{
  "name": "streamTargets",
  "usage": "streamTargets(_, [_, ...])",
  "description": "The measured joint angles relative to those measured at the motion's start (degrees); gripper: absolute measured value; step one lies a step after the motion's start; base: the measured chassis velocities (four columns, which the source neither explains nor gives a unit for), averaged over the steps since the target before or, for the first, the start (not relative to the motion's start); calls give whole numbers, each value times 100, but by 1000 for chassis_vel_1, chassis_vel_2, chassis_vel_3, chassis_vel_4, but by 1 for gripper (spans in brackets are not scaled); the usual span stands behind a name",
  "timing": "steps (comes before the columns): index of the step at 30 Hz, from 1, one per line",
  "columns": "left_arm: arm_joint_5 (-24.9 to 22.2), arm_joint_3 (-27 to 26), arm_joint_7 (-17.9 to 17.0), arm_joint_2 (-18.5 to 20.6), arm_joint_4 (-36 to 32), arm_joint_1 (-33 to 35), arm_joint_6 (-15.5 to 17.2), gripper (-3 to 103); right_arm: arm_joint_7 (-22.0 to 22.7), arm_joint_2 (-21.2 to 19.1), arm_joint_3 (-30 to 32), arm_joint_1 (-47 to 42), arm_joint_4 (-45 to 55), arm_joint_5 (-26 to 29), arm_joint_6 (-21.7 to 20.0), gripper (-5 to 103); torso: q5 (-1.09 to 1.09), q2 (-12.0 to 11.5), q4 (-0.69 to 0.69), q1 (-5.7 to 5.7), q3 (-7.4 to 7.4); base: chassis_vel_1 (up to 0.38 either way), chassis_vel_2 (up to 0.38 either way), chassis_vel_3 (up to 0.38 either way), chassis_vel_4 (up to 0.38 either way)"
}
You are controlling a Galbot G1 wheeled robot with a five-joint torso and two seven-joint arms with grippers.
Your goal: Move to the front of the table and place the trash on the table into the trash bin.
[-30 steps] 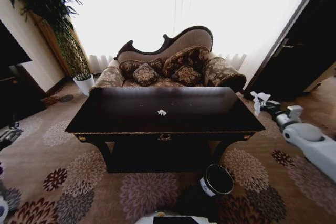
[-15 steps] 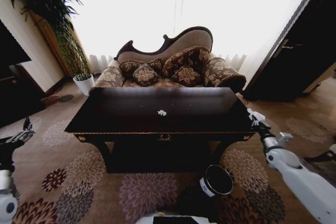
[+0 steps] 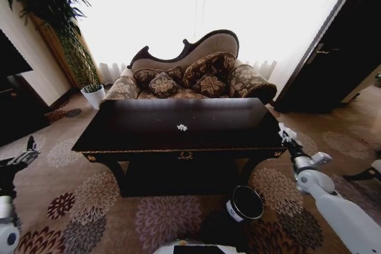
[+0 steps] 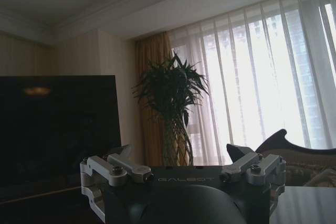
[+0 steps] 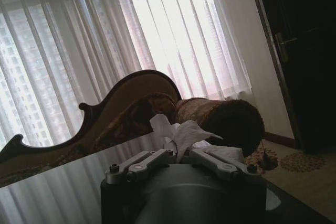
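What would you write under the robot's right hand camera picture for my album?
Right gripper shut on the white crumpled tissue, above the glossy table, sofa behind.

The desk (image 3: pixel 178 124) is seen from above by the head camera; the sofa (image 5: pixel 131 108) is shared with both low wrist views.

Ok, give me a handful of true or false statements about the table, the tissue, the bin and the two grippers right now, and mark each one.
1. The right gripper is shut on a white crumpled tissue. True.
2. The trash bin stands on top of the table. False: it sits on the carpet, below the table's front right part.
3. A tiny white scrap lies on the tabletop. True.
4. The left gripper holds a drink can. False: its fingers are open and hold nothing.
5. The right gripper is directly above the bin. False: in the head view it is at the table's right front corner, higher and off to the side of the bin.
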Motion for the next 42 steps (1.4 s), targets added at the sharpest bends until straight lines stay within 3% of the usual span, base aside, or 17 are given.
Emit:
streamTargets(3, [-9,-25,-1,32,39,-2,-2,100,-135,-82,0,180,45,178,205,0,-3,0,-10,1,0,0,0,0,0])
streamTargets(10, [-10,-11,-3,61,66,-19,-3,100,-338,-127,198,224,179,336,425,0,-5,1,-9,-1,-3,0,0,0,0])
streamTargets(17, [5,35,-4,95,179,-125,1,100,-325,-38,1292,-558,455,209,378,0,-8,3,-11,-1,-3,0,0,0,0])
streamTargets(20, [146,216,-2,29,293,-232,1,100,-133,404,2180,-1185,513,-226,376,0,-6,4,-12,-2,-4,0,0,0,0])
streamTargets(22, [173,252,-2,18,305,-250,1,100,-131,510,2288,-1294,540,-353,389,0,-5,4,-12,-2,-3,0,0,0,0])
streamTargets(27, [284,431,-1,10,381,-337,3,100,-249,1082,2736,-1912,433,-1485,801,0,-7,4,-12,-3,-4,0,0,0,0])
streamTargets(32, [323,476,-1,22,433,-367,4,100,-267,1281,2751,-2155,286,-1822,932,0,-7,4,-13,-3,-4,0,0,0,0])
streamTargets(37, [338,514,0,12,453,-379,4,100,-426,1582,2349,-2248,89,-2213,1173,0,-7,4,-11,-3,-4,0,0,0,0])
streamTargets(41, [321,484,1,53,473,-375,-2,100,-720,1866,1942,-2374,43,-2751,1432,0,-8,4,-10,-2,-4,0,0,0,0])
streamTargets(42, [303,468,0,67,477,-375,-5,100,-840,1985,1781,-2447,-12,-3095,1549,0,-9,4,-10,-3,-4,0,0,0,0])
